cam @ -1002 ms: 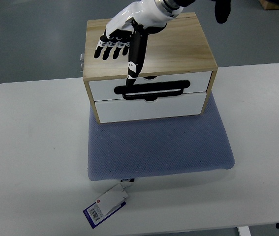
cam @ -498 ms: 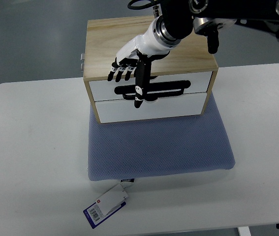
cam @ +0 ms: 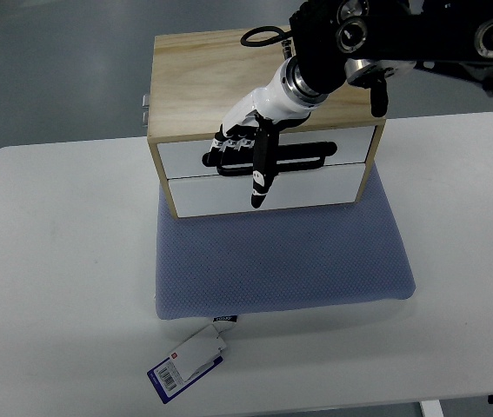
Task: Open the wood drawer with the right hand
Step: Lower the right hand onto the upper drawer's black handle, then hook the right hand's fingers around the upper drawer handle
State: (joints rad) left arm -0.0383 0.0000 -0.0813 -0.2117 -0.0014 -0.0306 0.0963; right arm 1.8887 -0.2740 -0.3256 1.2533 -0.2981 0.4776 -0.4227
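the light wooden box with two white drawers (cam: 263, 82) sits at the back of the white table (cam: 55, 261), with its front edge on a flat blue-grey foam pad (cam: 281, 252). the upper white drawer (cam: 350, 143) looks shut, flush with the box front. a long black handle (cam: 303, 158) runs across the front of the upper drawer.

the right hand, white with black fingers (cam: 250, 148), comes in from the top right and hangs in front of the drawer face. four fingers (cam: 233, 143) are curled at the left end of the handle, and one long finger points straight down over the lower drawer. i cannot tell if the curled fingers are truly hooked behind the handle bar or only lie on it.

to do this step well, the fingers should get right behind the bar first. then the pull should go straight toward the near edge of the table, slow and level. the grip is off to the left, so the drawer may twist and stick. the box is not held down, so a hard tug may drag it along the pad.

a white and blue paper tag (cam: 189, 362) lies near the front of the table. the left hand is not in the picture.
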